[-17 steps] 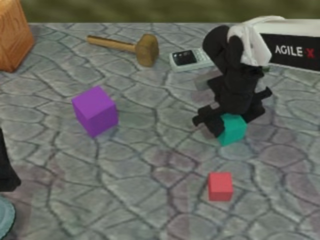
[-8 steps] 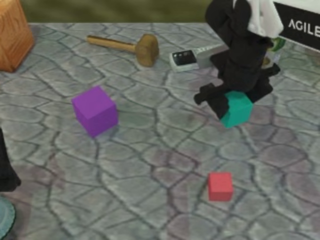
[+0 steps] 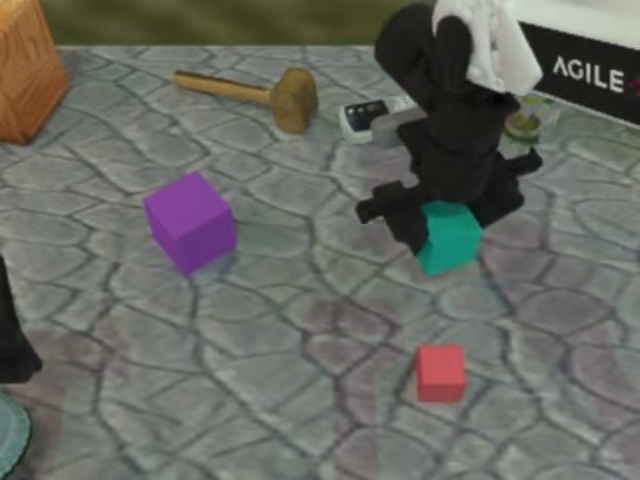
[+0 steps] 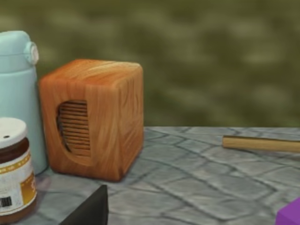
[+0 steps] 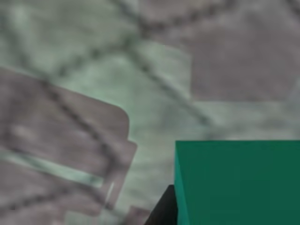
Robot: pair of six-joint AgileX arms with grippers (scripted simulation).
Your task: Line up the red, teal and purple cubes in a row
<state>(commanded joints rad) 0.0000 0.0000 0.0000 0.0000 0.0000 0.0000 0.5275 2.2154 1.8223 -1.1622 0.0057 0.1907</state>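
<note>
Right gripper (image 3: 445,215) pinches the teal cube (image 3: 449,237) from above, black fingers (image 3: 400,222) on opposite sides of it. Landmark: the red cube (image 3: 441,372), which sits flat on the stone-pattern worktop (image 3: 300,330). Teal cube is straight behind the red cube, toward the worktop's far edge, well apart from it. Whether it touches the worktop or hangs just above it, cannot tell. Right wrist view: teal cube (image 5: 238,182) fills the corner of the frame, with stone surface beyond it.

Purple cube (image 3: 190,221) rests far to the left of the red cube and somewhat behind it, about level with the teal one.

Far behind the red cube: wooden mallet (image 3: 262,93) lying flat, and a small grey device with a screen (image 3: 372,118) partly under the right arm. Big wooden block (image 3: 25,70) is at the far-left corner.

Left arm is parked at the left edge, well left of the red cube. Its gripper state: cannot tell. Left wrist view shows the wooden block (image 4: 93,117), a pale blue bottle (image 4: 16,89) and a labelled jar (image 4: 14,173) beside it.
</note>
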